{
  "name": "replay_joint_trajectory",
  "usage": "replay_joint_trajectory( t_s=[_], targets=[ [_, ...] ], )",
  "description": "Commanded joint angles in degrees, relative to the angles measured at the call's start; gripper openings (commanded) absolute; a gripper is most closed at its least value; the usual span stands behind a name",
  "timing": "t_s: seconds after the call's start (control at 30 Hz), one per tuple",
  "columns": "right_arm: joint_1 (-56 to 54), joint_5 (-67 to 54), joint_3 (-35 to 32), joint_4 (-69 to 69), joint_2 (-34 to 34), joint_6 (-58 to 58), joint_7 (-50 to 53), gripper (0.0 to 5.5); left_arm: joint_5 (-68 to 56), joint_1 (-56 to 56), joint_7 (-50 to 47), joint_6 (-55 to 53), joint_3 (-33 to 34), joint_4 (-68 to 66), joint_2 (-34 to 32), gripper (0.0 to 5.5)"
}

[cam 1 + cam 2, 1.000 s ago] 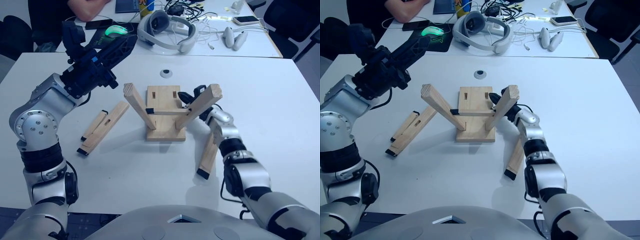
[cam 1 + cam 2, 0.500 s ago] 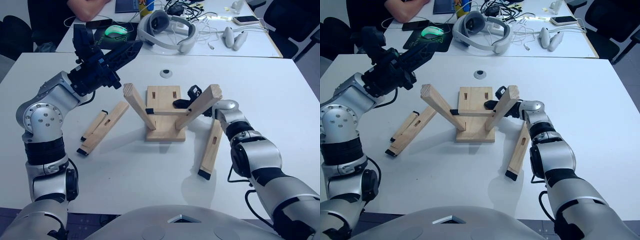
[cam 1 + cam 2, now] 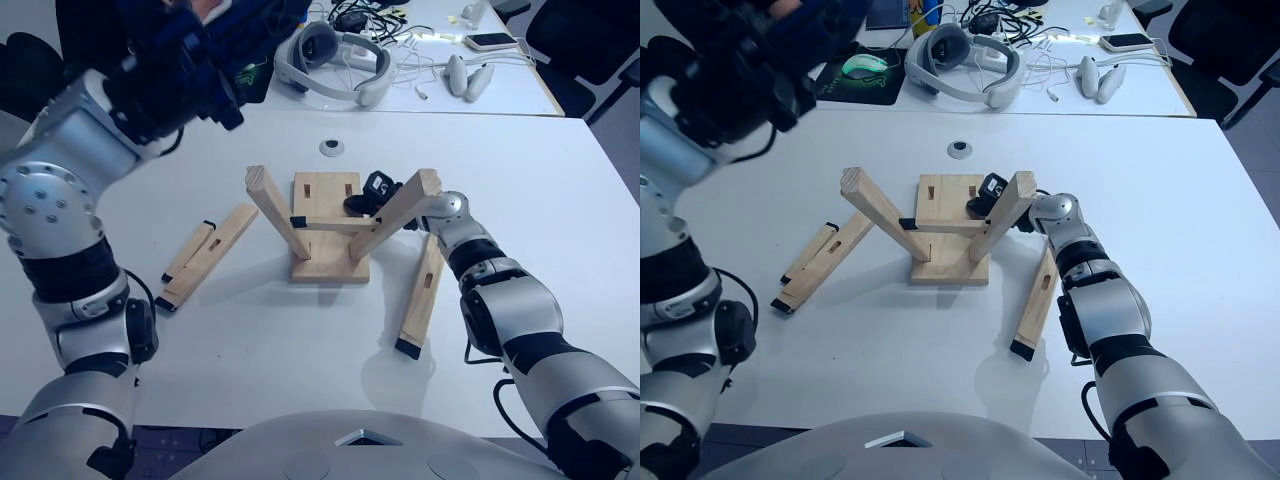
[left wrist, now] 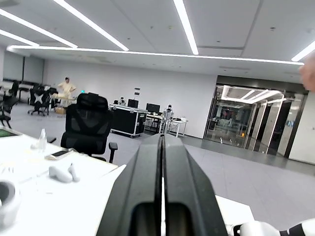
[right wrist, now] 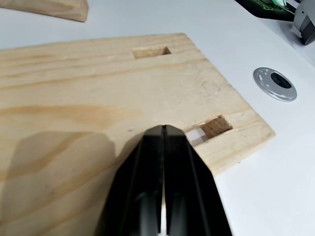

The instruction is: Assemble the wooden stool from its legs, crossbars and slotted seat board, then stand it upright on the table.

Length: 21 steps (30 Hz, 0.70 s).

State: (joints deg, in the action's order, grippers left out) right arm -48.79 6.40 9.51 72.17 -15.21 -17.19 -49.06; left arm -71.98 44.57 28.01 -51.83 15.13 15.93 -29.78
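Note:
The slotted seat board (image 3: 330,262) lies flat at the table's centre. Two wooden legs, the left leg (image 3: 273,210) and the right leg (image 3: 398,212), stand on it in a V, with a thin crossbar (image 3: 328,225) fixed only to the right leg. My right gripper (image 5: 163,129) is shut on nothing, its tips low over the board beside a far slot (image 5: 210,128). From the head it sits just behind the right leg, right gripper (image 3: 364,194). My left gripper (image 4: 162,140) is shut and empty, raised high over the table's far left, pointing into the room.
A joined pair of loose legs (image 3: 205,255) lies left of the board. One more leg (image 3: 422,295) lies to its right, by my right forearm. A round grommet (image 3: 330,147) sits behind the board. On the table beyond are a headset (image 3: 330,60), controllers (image 3: 468,72) and a mouse (image 3: 862,65).
My left arm has swung up and back, away from the table. My right gripper has slid in from the right, behind the right leg, over the board's far slots.

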Motion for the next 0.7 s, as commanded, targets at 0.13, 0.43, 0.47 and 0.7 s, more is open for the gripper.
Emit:
replay_joint_trajectory(
  t_s=[0.13, 0.43, 0.47, 0.7],
  targets=[
    [5.0, 4.2, 3.0, 3.0, 0.1, 3.6, 1.2, 0.00, 4.2, -4.2, 4.5, 0.1, -3.7, -3.5, -0.7, 0.02],
    [4.0, 5.0, 4.6, 3.2, 1.3, 4.4, 1.6, 0.00, 20.7, -11.8, 14.7, 7.9, -21.2, -4.8, 4.6, 0.02],
    [4.2, 5.2, 4.9, 3.3, 1.3, 4.5, 1.9, 0.00, 20.2, -9.5, 13.7, 8.3, -19.3, -5.2, 5.2, 0.02],
    [5.7, 5.2, 5.6, 3.9, 1.0, 5.6, 2.8, 0.00, 15.6, 6.9, 10.6, 6.6, -5.9, -6.3, -1.5, 0.02]
  ],
)
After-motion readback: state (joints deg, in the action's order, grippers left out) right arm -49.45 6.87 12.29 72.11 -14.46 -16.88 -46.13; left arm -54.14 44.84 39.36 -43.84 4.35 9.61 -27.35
